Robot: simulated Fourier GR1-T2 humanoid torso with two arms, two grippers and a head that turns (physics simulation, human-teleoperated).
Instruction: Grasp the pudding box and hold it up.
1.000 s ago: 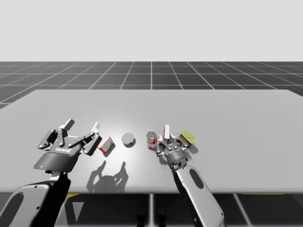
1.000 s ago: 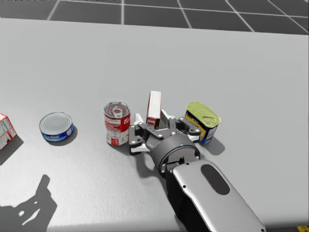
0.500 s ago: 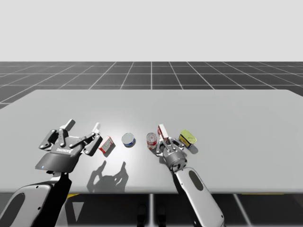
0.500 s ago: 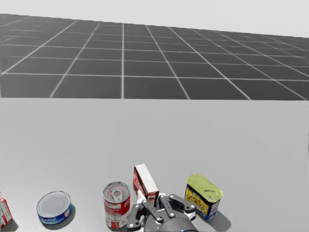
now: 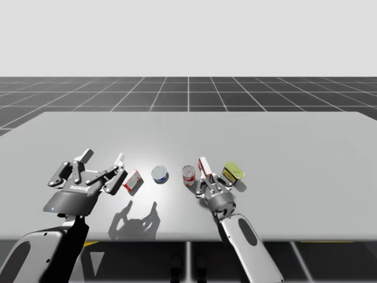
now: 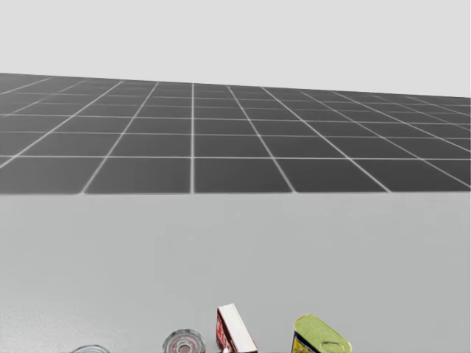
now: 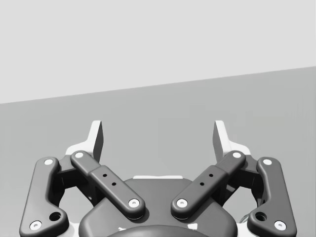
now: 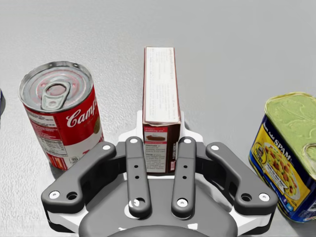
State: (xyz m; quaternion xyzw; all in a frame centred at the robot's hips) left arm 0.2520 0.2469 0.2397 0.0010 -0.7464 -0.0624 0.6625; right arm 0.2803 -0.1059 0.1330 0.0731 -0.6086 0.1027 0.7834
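The pudding box (image 8: 160,98), narrow, red-brown and white, stands on end between the fingers (image 8: 136,163) of my right gripper (image 8: 160,129), which is shut on its lower part. In the high view the pudding box (image 5: 204,165) leans slightly left above my right gripper (image 5: 206,177), between a red can and a yellow-topped tin. In the head view the pudding box (image 6: 234,332) pokes up at the lower edge. My left gripper (image 5: 103,157) hovers open at the table's left, holding nothing; its fingers (image 7: 97,136) stand wide apart.
A red soup can (image 8: 61,111) stands close beside the pudding box on one side, and a yellow-topped blue tin (image 8: 289,148) on the other. A low blue can (image 5: 159,173) and a small red-and-white box (image 5: 132,180) sit nearer my left gripper. The grey table (image 5: 294,147) stretches far back.
My head has turned upward, so the table's things have slid to the bottom of the head view. My right gripper has shifted slightly toward the table's near edge with the pudding box, which now leans.
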